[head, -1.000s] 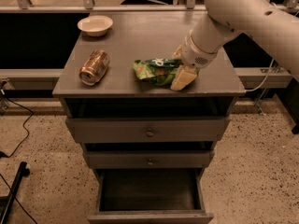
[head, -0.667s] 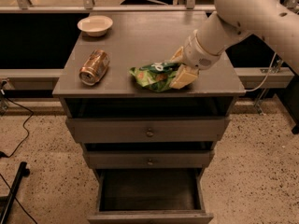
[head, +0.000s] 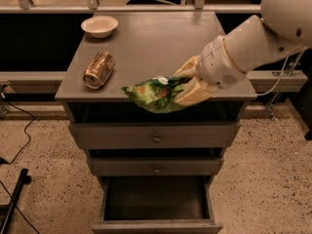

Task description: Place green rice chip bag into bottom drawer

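Observation:
My gripper (head: 187, 83) is shut on the green rice chip bag (head: 155, 93), a crumpled bright green foil bag. It holds the bag in the air at the front edge of the cabinet top, sticking out to the left of the yellowish fingers (head: 196, 92). The bottom drawer (head: 156, 224) is pulled open below, showing its dark inside, directly under the bag. The white arm comes in from the upper right.
A gold-brown can (head: 98, 69) lies on its side on the grey cabinet top (head: 156, 38) at the left. A white bowl (head: 99, 26) stands at the back left. Two shallower knobbed drawers (head: 156, 138) are shut above the open one. A cable runs on the floor at the left.
The gripper has lifted the bag off the cabinet top and carried it forward to the front edge. The can and the bowl have not moved.

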Available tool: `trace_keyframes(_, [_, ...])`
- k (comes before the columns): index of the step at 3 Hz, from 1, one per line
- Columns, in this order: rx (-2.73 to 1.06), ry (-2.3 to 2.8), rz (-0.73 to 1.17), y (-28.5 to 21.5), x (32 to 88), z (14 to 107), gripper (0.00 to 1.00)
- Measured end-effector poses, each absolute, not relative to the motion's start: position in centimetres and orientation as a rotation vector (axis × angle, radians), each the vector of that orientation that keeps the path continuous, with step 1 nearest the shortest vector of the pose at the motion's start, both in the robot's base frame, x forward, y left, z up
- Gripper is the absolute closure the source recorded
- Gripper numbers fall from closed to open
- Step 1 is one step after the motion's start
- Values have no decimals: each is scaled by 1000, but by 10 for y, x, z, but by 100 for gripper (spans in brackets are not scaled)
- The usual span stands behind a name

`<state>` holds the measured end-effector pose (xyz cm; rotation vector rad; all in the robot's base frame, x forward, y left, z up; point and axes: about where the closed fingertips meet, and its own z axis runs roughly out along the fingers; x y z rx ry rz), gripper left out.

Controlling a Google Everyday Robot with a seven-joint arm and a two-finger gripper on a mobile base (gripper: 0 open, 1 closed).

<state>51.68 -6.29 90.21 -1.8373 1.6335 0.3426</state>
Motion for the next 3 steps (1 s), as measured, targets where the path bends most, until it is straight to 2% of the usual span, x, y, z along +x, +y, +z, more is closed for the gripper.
trace_keyframes(1, [-1808, 1694, 367, -58, 478, 866, 100])
trace_keyframes(2, [-1786, 1803, 432, -65, 453, 786, 100])
trace_keyframes(3, [-1810, 1828, 459, -64, 438, 766, 100])
